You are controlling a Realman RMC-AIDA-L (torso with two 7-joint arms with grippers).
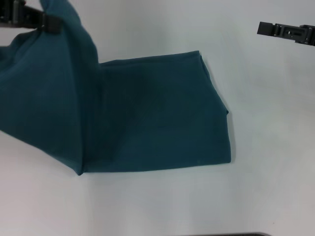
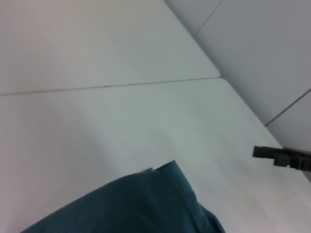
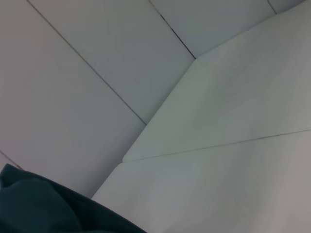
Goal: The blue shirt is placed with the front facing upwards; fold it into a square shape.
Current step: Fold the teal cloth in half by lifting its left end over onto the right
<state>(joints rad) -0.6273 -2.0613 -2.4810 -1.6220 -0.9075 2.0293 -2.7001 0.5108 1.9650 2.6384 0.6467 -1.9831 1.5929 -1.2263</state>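
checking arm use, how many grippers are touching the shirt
1: the left gripper holds the blue shirt lifted at far left; the right gripper hangs clear, far right.

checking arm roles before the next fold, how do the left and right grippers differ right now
The left gripper is pinched on a raised part of the blue shirt, lifting it off the table; the right gripper holds nothing. The left is over the cloth at the far left; the right hangs over bare table at the far right, apart from the shirt. Both are black and sit at the far edge.
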